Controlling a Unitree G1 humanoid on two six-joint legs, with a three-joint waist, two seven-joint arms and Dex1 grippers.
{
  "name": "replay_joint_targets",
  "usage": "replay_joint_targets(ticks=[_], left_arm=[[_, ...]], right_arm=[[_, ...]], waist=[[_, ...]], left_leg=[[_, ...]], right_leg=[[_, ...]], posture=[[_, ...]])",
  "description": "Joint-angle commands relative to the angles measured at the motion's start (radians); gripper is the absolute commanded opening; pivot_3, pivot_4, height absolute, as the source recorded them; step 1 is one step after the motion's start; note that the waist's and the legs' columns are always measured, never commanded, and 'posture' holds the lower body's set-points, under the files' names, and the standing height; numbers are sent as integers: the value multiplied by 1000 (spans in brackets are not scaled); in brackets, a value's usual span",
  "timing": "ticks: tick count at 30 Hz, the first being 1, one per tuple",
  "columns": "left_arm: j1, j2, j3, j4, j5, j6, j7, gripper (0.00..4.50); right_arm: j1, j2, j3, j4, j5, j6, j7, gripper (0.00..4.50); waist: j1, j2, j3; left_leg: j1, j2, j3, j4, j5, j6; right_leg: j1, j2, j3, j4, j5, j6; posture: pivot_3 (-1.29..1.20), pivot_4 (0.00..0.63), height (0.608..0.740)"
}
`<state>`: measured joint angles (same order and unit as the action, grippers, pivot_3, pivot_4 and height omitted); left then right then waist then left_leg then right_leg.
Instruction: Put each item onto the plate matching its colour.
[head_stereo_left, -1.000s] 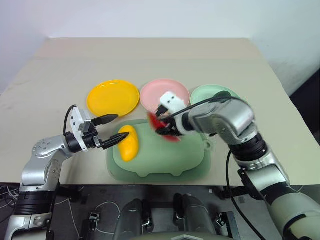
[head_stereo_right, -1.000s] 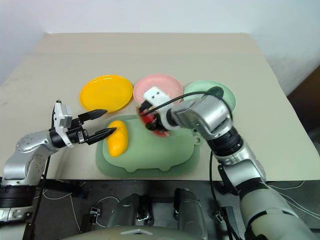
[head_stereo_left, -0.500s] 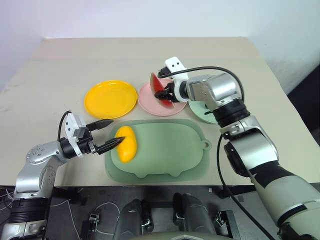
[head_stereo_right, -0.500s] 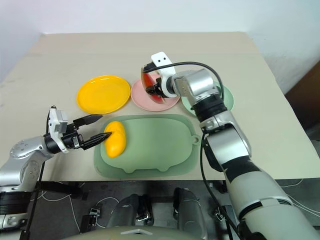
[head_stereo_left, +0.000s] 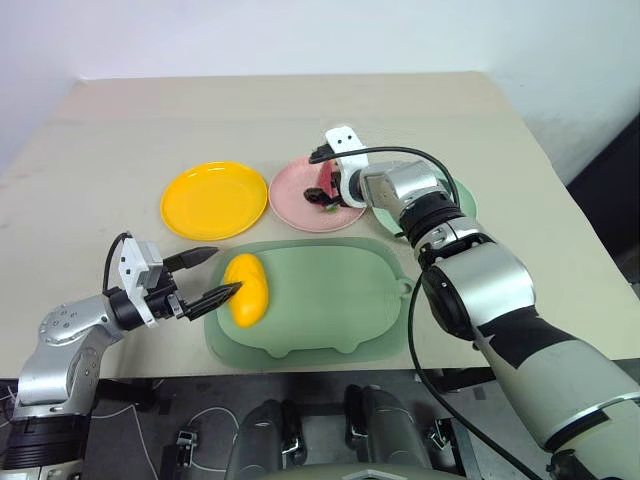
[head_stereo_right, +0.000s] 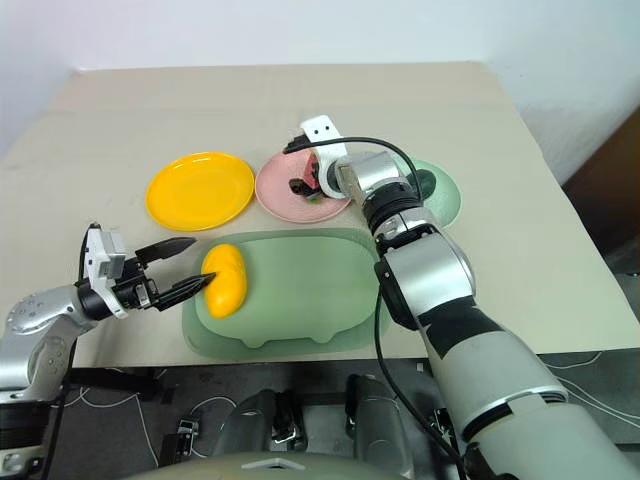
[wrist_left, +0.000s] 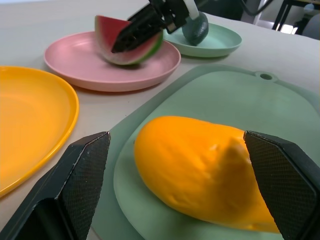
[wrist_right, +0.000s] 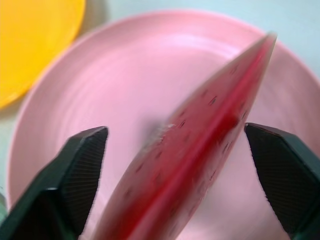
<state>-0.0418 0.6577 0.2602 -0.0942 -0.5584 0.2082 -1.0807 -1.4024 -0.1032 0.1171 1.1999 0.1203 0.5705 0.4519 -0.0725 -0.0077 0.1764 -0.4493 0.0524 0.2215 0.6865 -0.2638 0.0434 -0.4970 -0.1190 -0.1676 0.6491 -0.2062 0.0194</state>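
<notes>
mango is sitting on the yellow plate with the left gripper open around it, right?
Not quite. The mango lies on the large green tray, not the yellow plate, which stands bare beyond it, as the left eye view shows. The left gripper is indeed open around it.

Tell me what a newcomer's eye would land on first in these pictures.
First the bright yellow mango lying on the pale green pig-shaped tray, with the open left gripper straddling its end. Next, the red watermelon wedge sitting on the pink plate, the right gripper open around it. Beside them lie the empty yellow plate and, on the mint green plate, the dark avocado.
</notes>
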Motion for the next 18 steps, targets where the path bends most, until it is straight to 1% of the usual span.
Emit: replay_joint_targets(ticks=[1,2,5,8,10,11,14,16,17,18], left_arm=[[-2,8,27,-35,-17,-11,6,4500],[-6,8,25,-34,-17,-8,8,4500],[-19,10,22,-34,-20,0,11,4500],[-28,11,16,-40,-25,10,15,4500],[-37,8,4,-51,-27,23,23,4500],[-40,10,5,-51,-30,27,21,4500],[-63,4,-8,-71,-43,56,34,4500],[-68,9,-4,-72,-50,66,30,4500],[-68,10,-3,-75,-51,71,30,4500],[-66,10,-5,-82,-50,76,34,4500]], right_arm=[[-25,-32,-24,-123,0,36,61,4490],[-8,-48,-26,-189,11,69,90,4490],[103,-95,-35,-489,52,184,133,4490],[273,-143,-79,-856,132,321,150,4490],[396,-173,-137,-1066,186,404,135,4490],[440,-177,-155,-1139,200,435,117,4490],[597,-219,-214,-1360,250,451,110,4490],[656,-229,-225,-1447,282,454,111,4490],[692,-222,-249,-1490,308,418,117,4490],[740,-239,-255,-1539,324,399,139,4490]], waist=[[2,0,0],[3,0,0],[6,0,0],[7,-1,-1],[8,-1,-1],[11,-1,-1],[13,0,0],[15,0,0],[12,0,0],[11,0,0]], left_leg=[[0,0,0,0,0,0],[0,0,0,0,0,0],[0,-1,-1,0,0,0],[0,-1,-2,0,0,0],[1,-1,-3,0,0,0],[0,-1,-3,0,0,0],[0,-1,-3,0,0,0],[1,-1,-3,0,0,0],[1,-1,-2,0,0,0],[2,-1,-2,0,0,-1]], right_leg=[[0,0,0,0,0,0],[0,0,0,0,0,0],[0,-1,0,-1,0,0],[1,-2,0,-1,0,0],[1,-2,0,-1,0,0],[1,-2,0,0,0,0],[1,-2,-1,0,0,0],[1,-2,0,-1,0,0],[1,-1,0,-1,0,0],[1,-1,0,-1,0,0]], posture=[[0,150,696],[0,150,696],[0,150,696],[0,150,696],[0,150,696],[0,150,696],[0,150,696],[0,150,696],[0,150,696],[0,150,696]])
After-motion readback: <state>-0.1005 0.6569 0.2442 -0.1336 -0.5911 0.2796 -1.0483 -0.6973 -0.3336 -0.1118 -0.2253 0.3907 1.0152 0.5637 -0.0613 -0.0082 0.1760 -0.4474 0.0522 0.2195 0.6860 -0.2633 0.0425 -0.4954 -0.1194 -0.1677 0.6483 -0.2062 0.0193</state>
